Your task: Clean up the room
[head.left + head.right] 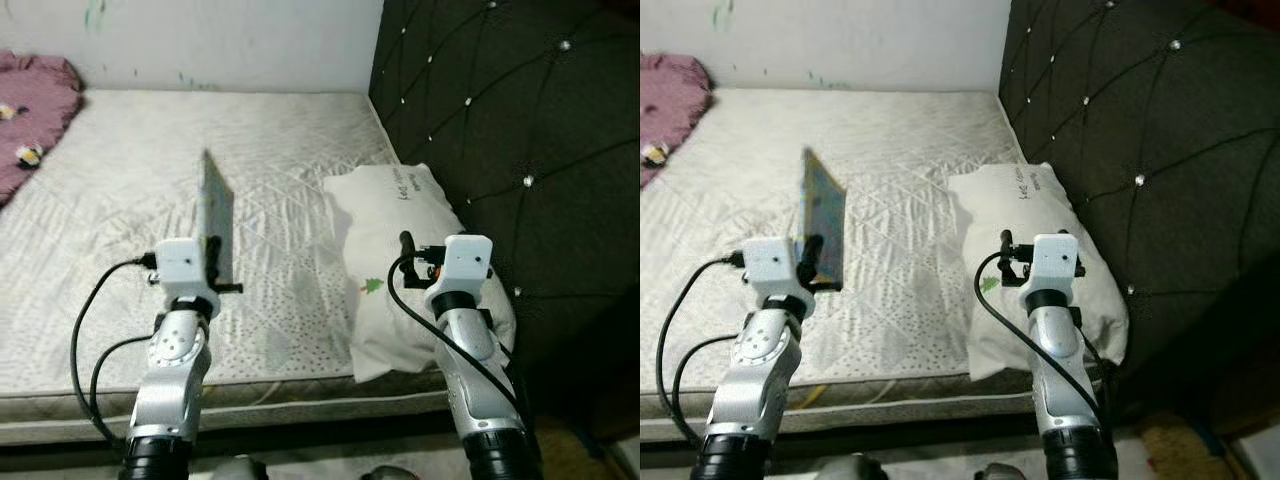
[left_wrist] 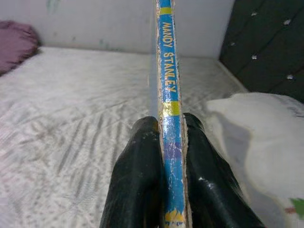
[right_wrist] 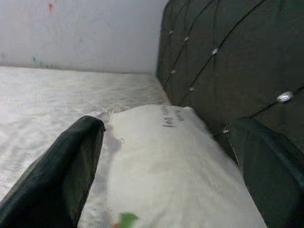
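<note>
Over mattress (image 1: pixel 120 200): L gripper (image 2: pixel 172 142) clamps thin blue-spined book (image 2: pixel 168 71).

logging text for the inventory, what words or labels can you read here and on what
"MANDY STANLEY": spine of the thin book, shut in the left gripper.
Dark writing on the white pillow, under the open right gripper: too blurred to read.

Book (image 2: pixel 170 71) spine's top cut off; pink blanket (image 1: pixel 30 110) cropped at edge.
</note>
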You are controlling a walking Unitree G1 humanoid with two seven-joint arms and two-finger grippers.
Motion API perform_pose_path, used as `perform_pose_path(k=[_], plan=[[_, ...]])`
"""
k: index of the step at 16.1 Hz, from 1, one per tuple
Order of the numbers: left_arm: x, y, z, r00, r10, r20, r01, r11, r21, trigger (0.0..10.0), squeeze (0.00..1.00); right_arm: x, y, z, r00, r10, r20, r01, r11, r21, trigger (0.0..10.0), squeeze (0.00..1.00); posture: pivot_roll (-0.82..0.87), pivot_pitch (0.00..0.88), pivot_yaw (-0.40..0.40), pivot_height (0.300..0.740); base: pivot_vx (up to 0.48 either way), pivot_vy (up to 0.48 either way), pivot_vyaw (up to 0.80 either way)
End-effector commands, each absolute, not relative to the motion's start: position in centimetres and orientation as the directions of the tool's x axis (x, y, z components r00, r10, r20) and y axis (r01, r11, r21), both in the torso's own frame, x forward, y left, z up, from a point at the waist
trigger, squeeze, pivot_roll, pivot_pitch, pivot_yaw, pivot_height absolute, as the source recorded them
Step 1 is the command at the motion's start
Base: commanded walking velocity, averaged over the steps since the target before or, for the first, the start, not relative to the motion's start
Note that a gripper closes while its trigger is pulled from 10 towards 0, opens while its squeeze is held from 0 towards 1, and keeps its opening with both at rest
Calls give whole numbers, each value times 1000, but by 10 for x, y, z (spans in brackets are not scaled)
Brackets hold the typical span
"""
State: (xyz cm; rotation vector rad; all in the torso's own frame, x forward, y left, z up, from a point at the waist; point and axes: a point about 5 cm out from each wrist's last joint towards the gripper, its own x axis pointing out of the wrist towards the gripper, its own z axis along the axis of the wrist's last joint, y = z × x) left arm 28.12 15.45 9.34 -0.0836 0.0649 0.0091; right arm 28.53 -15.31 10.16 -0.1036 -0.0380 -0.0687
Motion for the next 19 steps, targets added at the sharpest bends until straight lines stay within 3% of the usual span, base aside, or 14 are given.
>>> perform_pose_path(k=[1,3,13,19], plan=[[283,149,106,999,-51,7,51,992,-118,10000,0,285,-152,115,991,-67,118,86,983,-164,10000,0,-36,0,7,740,0,0,0],[281,150,105,999,-33,15,34,996,-83,10000,0,284,-144,126,988,-35,148,70,970,-234,10000,0,-42,0,7,740,0,0,0],[273,151,104,1000,-8,16,9,997,-79,10000,0,280,-152,110,997,-63,37,66,994,-88,10000,0,-40,0,0,740,0,0,0],[273,156,105,999,45,14,-44,998,-43,10000,0,280,-151,109,998,-54,38,58,994,-94,10000,0,-30,0,-9,675,0,0,0]])
